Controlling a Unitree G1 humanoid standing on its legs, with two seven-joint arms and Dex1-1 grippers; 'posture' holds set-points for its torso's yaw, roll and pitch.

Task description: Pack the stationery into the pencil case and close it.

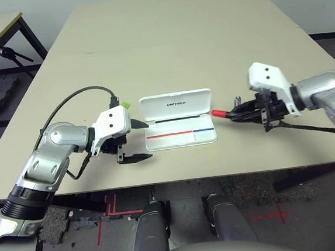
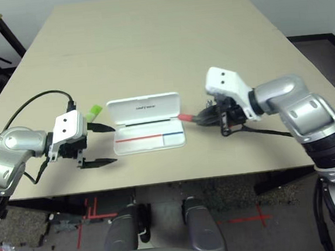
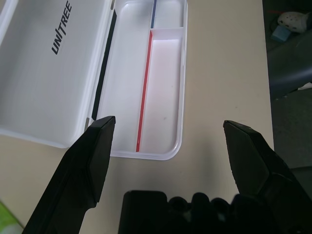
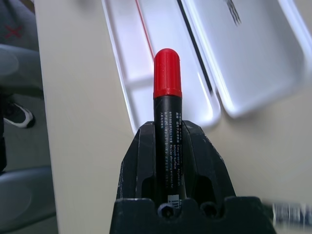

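The white pencil case (image 1: pixel 179 135) lies open mid-table, its lettered lid (image 3: pixel 48 63) folded back and a red-and-blue stripe in the tray (image 3: pixel 165 73). My left gripper (image 1: pixel 142 140) stands open just left of the tray, nothing between its fingers (image 3: pixel 92 165). Behind its wrist lies the light-green bar (image 2: pixel 95 112). My right gripper (image 1: pixel 232 117) is shut on the marker (image 4: pixel 166 97), a black barrel with a red cap (image 1: pixel 218 114) pointing at the case's right end, a short way off it. A tiny dark-grey and silver piece (image 1: pixel 236 102) lies on the table just behind that gripper.
The tan table (image 1: pixel 172 48) stretches far behind the case. Its front edge (image 1: pixel 178 180) runs close below both grippers. A black cable (image 1: pixel 74 101) loops over my left forearm. Another table and a dark stand (image 1: pixel 2 52) are at the far left.
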